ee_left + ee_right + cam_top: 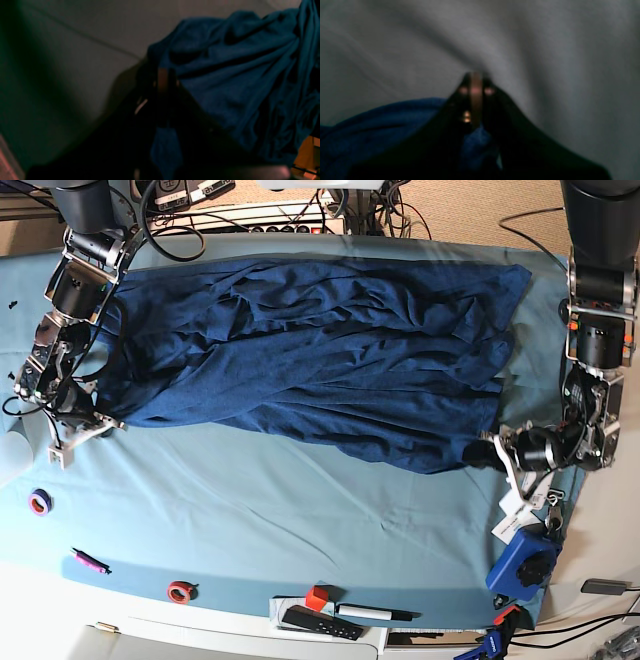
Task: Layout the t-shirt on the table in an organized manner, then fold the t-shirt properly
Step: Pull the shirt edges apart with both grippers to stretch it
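While both claws pinch it, the t-shirt (320,365) stretches lengthwise across the table (280,520).

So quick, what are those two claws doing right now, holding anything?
Left end effector: closed, pinching the edge of the t-shirt.
Right end effector: closed, pinching the t-shirt's opposite edge.

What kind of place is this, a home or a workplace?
Probably a robotics lab or workshop: two robot arms work over a cloth-covered table, a power strip with tangled cables lies behind it, and tape rolls sit nearby.
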`<state>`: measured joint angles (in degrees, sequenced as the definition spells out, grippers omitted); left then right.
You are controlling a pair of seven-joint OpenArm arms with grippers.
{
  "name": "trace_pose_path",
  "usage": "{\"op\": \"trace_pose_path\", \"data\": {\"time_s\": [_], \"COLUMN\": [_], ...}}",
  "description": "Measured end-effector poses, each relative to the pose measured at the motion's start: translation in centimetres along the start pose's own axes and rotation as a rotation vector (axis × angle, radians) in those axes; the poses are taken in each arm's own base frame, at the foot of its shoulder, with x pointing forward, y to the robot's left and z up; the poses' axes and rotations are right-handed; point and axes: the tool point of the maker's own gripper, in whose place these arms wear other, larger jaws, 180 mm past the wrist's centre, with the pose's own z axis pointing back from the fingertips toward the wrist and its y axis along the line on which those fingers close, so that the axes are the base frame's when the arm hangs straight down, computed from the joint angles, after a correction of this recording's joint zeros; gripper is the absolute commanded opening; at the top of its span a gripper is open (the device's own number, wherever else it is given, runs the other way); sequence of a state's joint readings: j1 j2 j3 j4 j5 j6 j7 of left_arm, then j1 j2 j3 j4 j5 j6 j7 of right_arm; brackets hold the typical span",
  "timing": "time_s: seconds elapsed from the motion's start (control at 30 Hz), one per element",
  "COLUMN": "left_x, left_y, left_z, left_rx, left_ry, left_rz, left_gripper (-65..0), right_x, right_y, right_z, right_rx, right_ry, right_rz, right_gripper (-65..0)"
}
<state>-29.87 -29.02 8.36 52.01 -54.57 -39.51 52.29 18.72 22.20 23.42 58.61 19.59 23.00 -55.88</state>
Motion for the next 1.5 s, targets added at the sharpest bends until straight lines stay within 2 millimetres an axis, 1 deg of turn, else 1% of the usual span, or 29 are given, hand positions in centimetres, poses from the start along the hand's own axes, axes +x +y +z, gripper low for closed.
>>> {"op": "trace_pose_path", "data": {"time_s": [0.1,0.2,0.3,0.37,0.47,0.53,0.57,0.63,0.67,0.8,0.87,1.0,1.1,1.2,1.27,1.37,1.43,1.5], "left_x": [0.1,0.7,2.0,2.6,3.2,3.4,3.0,1.4,1.0,1.1,0.4,-2.7,-4.4,-6.2,-7.3,-7.6,-7.5,-7.9], "left_y": [-0.6,-0.7,-0.6,-0.5,-0.9,-1.5,-1.5,-1.4,-1.2,-1.0,-1.0,-1.0,-1.1,-1.1,-1.0,-1.1,-1.5,-2.1], "left_z": [-0.2,0.4,2.0,3.5,5.5,6.5,6.7,7.0,7.1,7.4,7.2,6.7,6.5,6.7,7.1,7.7,7.9,7.8], "left_rx": [-0.027,-0.052,-0.083,-0.11,-0.183,-0.234,-0.233,-0.227,-0.218,-0.213,-0.217,-0.216,-0.214,-0.207,-0.195,-0.184,-0.183,-0.191], "left_ry": [-0.018,-0.057,-0.115,-0.131,-0.163,-0.173,-0.147,-0.058,-0.045,-0.056,-0.05,0.002,0.025,0.051,0.076,0.089,0.088,0.095], "left_rz": [0.021,0.051,0.097,0.129,0.179,0.194,0.191,0.179,0.179,0.182,0.194,0.239,0.259,0.273,0.275,0.245,0.222,0.207], "left_gripper": [-65.0,-65.0,-65.0,-65.0,-65.0,-65.0,-65.0,-65.0,-65.0,-65.0,-65.0,-65.0,-65.0,-65.0,-65.0,-65.0,-65.0,-65.0], "right_x": [0.0,0.1,0.2,0.1,0.0,-0.3,-0.6,-1.0,-1.1,-0.9,-0.8,-0.4,-0.1,-0.4,-0.5,-0.6,-0.6,-0.7], "right_y": [0.1,0.1,0.4,0.5,0.5,0.5,0.5,0.3,0.2,0.5,0.8,1.4,1.5,0.5,-0.5,-1.4,-1.4,-1.5], "right_z": [0.0,0.1,0.3,0.5,1.0,1.5,1.8,2.5,2.9,4.9,6.0,7.3,7.6,7.7,7.8,8.0,8.0,8.0], "right_rx": [0.006,0.005,0.014,0.013,-0.005,-0.019,-0.026,-0.044,-0.053,-0.082,-0.093,-0.104,-0.107,-0.16,-0.217,-0.266,-0.269,-0.269], "right_ry": [0.0,-0.001,0.006,0.009,0.023,0.026,0.033,0.03,0.023,-0.026,-0.051,-0.086,-0.099,-0.076,-0.055,-0.037,-0.038,-0.035], "right_rz": [-0.002,0.012,0.043,0.052,0.082,0.106,0.119,0.149,0.164,0.24,0.278,0.322,0.333,0.358,0.384,0.406,0.4,0.401], "right_gripper": [-65.0,-65.0,-65.0,-65.0,-65.0,-65.0,-65.0,-65.0,-65.0,-65.0,-65.0,-65.0,-65.0,-65.0,-65.0,-65.0,-65.0,-65.0]}}
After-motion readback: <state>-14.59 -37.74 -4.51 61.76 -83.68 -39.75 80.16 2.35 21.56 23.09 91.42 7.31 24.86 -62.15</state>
